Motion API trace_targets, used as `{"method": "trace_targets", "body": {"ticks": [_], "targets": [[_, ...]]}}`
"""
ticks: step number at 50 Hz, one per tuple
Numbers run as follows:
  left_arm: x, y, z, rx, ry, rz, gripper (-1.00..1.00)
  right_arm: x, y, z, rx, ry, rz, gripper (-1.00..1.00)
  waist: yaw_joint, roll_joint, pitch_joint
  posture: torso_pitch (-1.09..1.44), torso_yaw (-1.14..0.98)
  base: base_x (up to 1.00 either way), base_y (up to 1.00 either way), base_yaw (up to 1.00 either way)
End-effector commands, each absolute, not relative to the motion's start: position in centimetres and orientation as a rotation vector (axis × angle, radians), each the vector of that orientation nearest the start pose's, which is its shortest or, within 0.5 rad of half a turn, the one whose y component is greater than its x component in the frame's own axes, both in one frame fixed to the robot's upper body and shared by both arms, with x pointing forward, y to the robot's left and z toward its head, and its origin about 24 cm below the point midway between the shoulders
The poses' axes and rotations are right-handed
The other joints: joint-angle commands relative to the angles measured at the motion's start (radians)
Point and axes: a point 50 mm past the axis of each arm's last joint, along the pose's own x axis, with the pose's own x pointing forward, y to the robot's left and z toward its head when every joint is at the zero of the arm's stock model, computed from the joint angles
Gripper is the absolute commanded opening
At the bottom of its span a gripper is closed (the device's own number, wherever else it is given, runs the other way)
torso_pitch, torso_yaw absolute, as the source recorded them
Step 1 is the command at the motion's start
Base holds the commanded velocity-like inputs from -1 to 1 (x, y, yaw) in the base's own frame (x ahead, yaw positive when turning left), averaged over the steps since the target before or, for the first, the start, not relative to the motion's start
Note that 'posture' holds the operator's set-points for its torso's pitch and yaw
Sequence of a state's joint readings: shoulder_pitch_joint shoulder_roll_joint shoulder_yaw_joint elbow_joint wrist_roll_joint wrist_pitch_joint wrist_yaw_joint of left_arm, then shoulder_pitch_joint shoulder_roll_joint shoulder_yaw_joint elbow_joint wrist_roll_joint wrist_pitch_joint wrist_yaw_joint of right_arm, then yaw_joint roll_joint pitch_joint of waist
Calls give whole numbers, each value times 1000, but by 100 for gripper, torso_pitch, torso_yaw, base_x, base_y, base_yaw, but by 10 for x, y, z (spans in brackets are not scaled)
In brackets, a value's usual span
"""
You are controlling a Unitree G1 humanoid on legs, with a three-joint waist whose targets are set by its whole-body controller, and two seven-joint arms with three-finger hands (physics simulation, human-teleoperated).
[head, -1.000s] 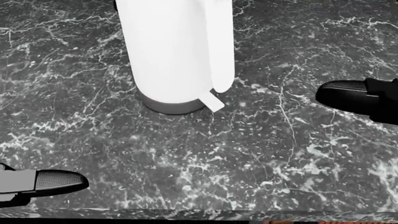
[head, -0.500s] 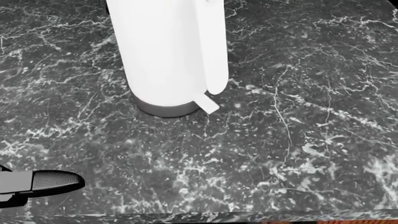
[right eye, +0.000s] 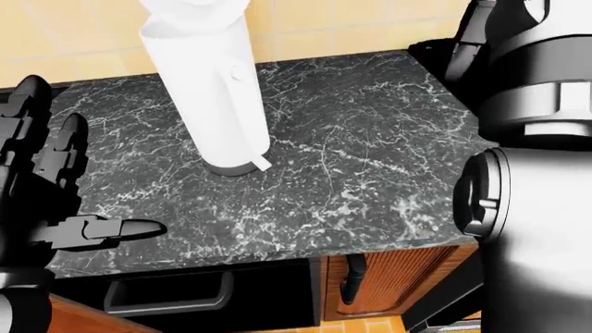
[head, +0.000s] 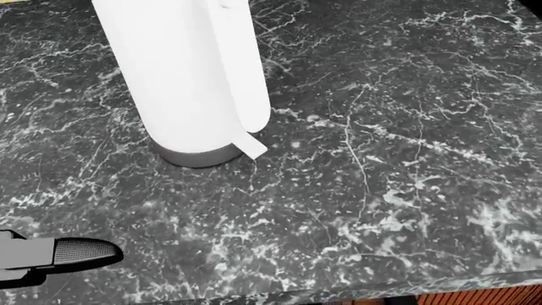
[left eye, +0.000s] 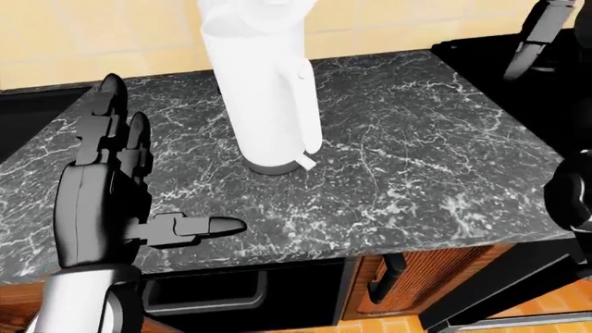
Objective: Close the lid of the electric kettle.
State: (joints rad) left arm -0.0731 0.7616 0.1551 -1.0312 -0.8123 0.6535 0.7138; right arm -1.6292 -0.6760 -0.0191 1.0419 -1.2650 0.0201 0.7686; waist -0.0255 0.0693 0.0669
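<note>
The electric kettle [left eye: 264, 90] is a tall white cylinder on a grey base, standing on the black marble counter [left eye: 416, 159]. Its lid [right eye: 194, 14] tilts up at the top and is cut off by the right-eye view's upper edge. The head view shows only the kettle body [head: 186, 76] and its small white tab. My left hand [left eye: 157, 173] is open, its fingers spread, low and left of the kettle and apart from it. My right hand [left eye: 532, 38] is raised at the upper right, well right of the kettle, with straight fingers holding nothing.
A black stove top [left eye: 500, 55] adjoins the counter at the upper right. A yellow tiled wall [left eye: 111, 35] rises beyond the counter. Below the counter's near edge are a wooden cabinet door [left eye: 416, 270] and a dark drawer with a handle [left eye: 203, 291]. My right arm [right eye: 536, 173] fills the right-eye view's right side.
The camera has moved, so the kettle slid leftward in the head view. My right fingertip left that view's right edge. My left thumb stays at bottom left.
</note>
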Motion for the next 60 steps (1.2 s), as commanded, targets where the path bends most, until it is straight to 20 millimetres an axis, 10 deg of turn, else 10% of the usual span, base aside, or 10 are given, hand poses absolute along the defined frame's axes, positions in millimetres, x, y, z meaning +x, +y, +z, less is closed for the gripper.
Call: {"method": "trace_targets", "body": {"ticks": [1,22,60], "targets": [[183,184,241,143,-401,140,100,367,-242,423,-1562,145,-163,100,2,-8,-24,0,0,0,0,0],[184,183,239,147,-398,139,100,374,-210,394,-1546,142,-27,100,5,-14,-27,0,0,0,0,0],[187,184,232,137,-354,151,100,374,-187,412,-1487,57,-62,100,5,-8,-30,0,0,0,0,0]]}}
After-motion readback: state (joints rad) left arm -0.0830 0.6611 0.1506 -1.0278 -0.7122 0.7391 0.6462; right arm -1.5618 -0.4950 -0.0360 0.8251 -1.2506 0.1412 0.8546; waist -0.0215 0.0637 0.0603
